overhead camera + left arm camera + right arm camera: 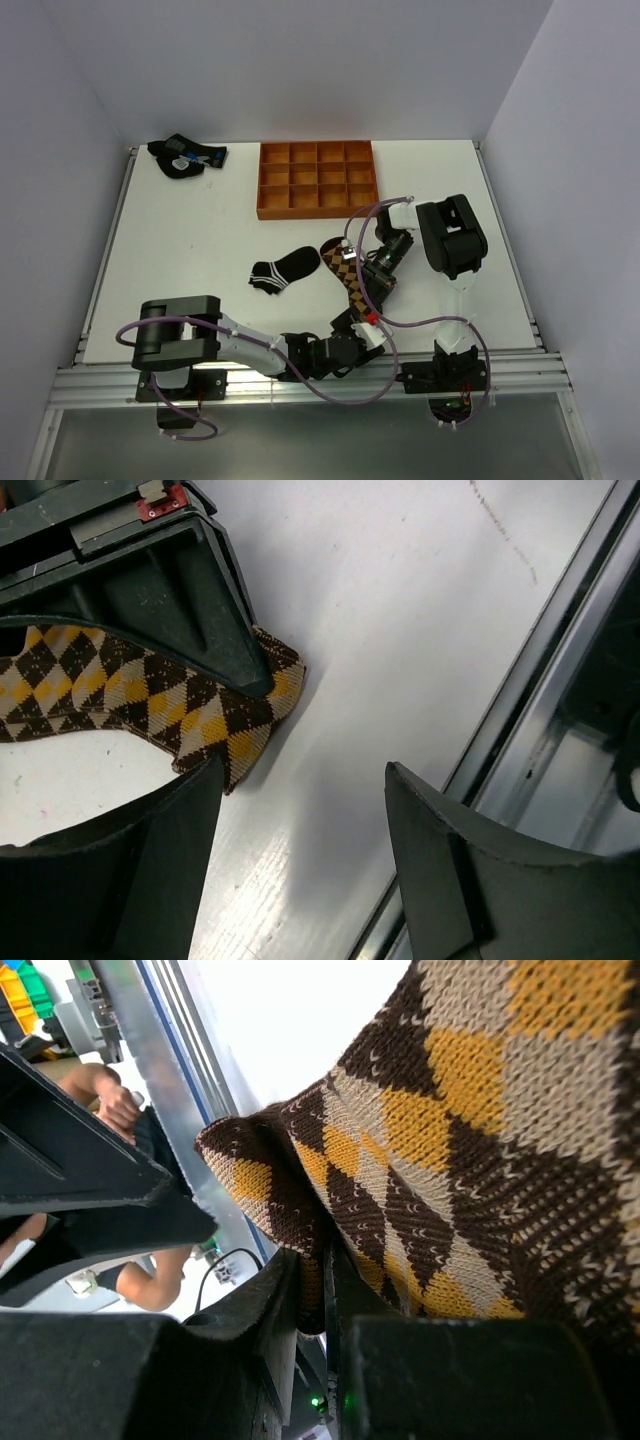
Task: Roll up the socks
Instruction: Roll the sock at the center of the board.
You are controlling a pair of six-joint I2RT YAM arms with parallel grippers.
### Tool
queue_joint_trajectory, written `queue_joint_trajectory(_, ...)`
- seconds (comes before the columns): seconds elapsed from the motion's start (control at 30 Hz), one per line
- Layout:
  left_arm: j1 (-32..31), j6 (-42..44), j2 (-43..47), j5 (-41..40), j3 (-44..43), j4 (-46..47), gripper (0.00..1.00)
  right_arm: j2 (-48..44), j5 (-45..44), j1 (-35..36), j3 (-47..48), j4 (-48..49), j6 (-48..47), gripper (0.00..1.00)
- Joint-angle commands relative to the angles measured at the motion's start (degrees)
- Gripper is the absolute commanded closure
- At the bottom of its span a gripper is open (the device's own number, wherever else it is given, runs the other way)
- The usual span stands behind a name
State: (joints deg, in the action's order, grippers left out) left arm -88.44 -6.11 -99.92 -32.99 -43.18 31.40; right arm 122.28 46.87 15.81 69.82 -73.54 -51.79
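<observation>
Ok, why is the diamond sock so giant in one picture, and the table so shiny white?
Right wrist view: the camera sits very close to the argyle sock, so its knit fills the frame, and the table behind is washed out white. Left wrist view: glare streaks the table, soft shadow beside the sock. Top view: even light.

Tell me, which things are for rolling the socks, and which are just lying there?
For the job:
- argyle sock
- black ankle sock

Just lying about:
- orange tray
- dark sock bundle, off in the far corner
</observation>
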Motion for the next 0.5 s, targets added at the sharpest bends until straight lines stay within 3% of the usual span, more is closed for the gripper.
queue_joint_trajectory(0.0, 0.11, 7.15, -1.68, -1.46, -2.96, 1.12, 0.29, 1.03, -3.45, -0.61, 1.28, 2.87, -0.24, 0.94)
queue_joint_trajectory(0.47, 6.96, 4.46, -3.62, 7.76, -3.32, 0.77, 0.3, 0.77, -2.58, -1.4, 2.95, 1.56, 1.25, 0.95)
